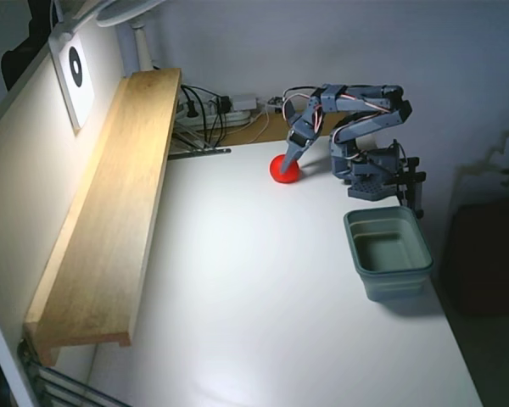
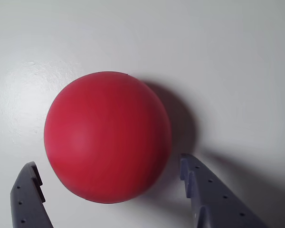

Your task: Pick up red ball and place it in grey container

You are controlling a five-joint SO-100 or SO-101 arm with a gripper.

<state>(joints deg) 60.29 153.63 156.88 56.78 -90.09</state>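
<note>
The red ball (image 1: pixel 282 170) rests on the white table near its far edge. In the wrist view the red ball (image 2: pixel 107 137) fills the middle of the frame. My gripper (image 1: pixel 288 163) reaches down over it from the right. In the wrist view my gripper (image 2: pixel 109 178) is open, with one grey finger (image 2: pixel 28 197) at the ball's lower left and the other finger (image 2: pixel 206 199) at its lower right; neither visibly touches it. The grey container (image 1: pixel 388 252) stands empty at the table's right side, just in front of the arm's base.
A long wooden shelf (image 1: pixel 110 203) runs along the left wall. Cables and a power strip (image 1: pixel 216 110) lie at the back edge. The arm's base (image 1: pixel 373 174) is clamped at the back right, just behind the container. The white table (image 1: pixel 254 314) stretches toward the front.
</note>
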